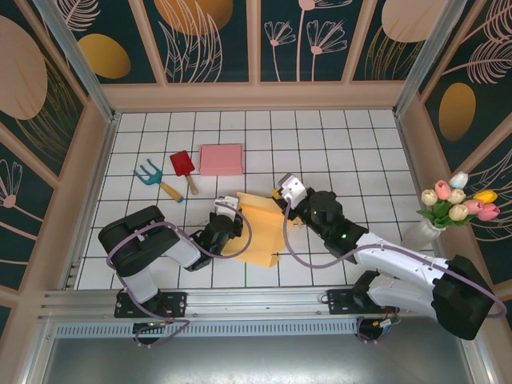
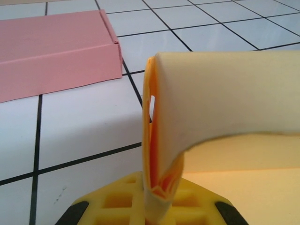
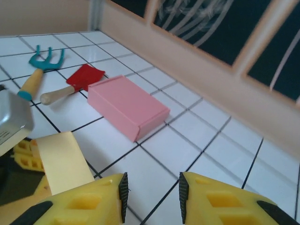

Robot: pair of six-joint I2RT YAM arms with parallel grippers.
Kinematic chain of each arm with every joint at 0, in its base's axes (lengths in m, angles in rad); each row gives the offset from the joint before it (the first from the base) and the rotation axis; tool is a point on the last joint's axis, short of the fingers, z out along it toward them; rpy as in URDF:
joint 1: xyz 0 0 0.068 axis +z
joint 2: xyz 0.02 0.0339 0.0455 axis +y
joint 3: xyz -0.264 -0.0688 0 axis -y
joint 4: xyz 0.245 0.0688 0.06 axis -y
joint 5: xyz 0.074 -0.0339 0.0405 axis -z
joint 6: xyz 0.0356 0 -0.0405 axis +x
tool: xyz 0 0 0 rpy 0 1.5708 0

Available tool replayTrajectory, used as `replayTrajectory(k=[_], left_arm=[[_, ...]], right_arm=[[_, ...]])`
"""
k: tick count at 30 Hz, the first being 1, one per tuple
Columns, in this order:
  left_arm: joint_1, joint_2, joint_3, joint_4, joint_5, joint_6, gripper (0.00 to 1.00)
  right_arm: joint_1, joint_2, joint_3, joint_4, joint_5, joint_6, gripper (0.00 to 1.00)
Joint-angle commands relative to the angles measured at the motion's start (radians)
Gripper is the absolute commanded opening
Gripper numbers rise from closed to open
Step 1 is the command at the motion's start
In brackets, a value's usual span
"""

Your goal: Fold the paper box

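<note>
The yellow paper box lies partly folded on the white tiled table between the two arms. My left gripper is shut on its left flap. In the left wrist view that flap stands upright and curls over to the right, pinched at its base between the left gripper's jaws. My right gripper hovers at the box's far edge. In the right wrist view it is open with only bare tile between its pads, and a yellow flap stands just to its left.
A folded pink box lies behind the yellow one. Left of it are a red toy shovel and a teal toy fork. A vase of tulips stands at the right wall. Wooden walls enclose the table.
</note>
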Motion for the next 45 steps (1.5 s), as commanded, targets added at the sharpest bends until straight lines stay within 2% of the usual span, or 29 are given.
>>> replayTrajectory(k=[1, 13, 17, 21, 25, 29, 33, 37, 41, 45], left_arm=[[0.004, -0.012, -0.011, 0.040, 0.028, 0.035, 0.05], [0.004, 0.043, 0.075, -0.093, -0.097, -0.008, 0.18], [0.004, 0.039, 0.081, -0.094, -0.095, -0.027, 0.25], [0.003, 0.031, 0.091, -0.097, -0.075, -0.046, 0.26], [0.004, 0.050, 0.119, -0.117, -0.101, -0.079, 0.17], [0.004, 0.086, 0.135, -0.119, -0.168, -0.105, 0.00], [0.004, 0.106, 0.138, -0.139, -0.258, -0.161, 0.00], [0.004, 0.102, 0.138, -0.149, -0.249, -0.161, 0.00], [0.004, 0.077, 0.126, -0.144, -0.217, -0.149, 0.20], [0.003, 0.050, 0.113, -0.145, -0.210, -0.137, 0.27]], right_arm=[[0.006, 0.048, 0.049, -0.117, 0.099, 0.377, 0.38], [0.020, 0.258, 0.045, -0.109, 0.181, 0.423, 0.38], [0.023, 0.283, 0.050, -0.098, 0.182, 0.422, 0.38], [0.023, 0.293, 0.053, -0.099, 0.186, 0.410, 0.38], [0.023, 0.293, 0.050, -0.098, 0.189, 0.412, 0.38], [0.023, 0.293, 0.041, -0.093, 0.191, 0.417, 0.38], [0.023, 0.292, 0.036, -0.087, 0.197, 0.418, 0.38], [0.023, 0.287, 0.036, -0.088, 0.185, 0.432, 0.38], [0.024, 0.278, 0.033, -0.083, 0.175, 0.444, 0.39], [0.025, 0.276, 0.031, -0.082, 0.176, 0.446, 0.39]])
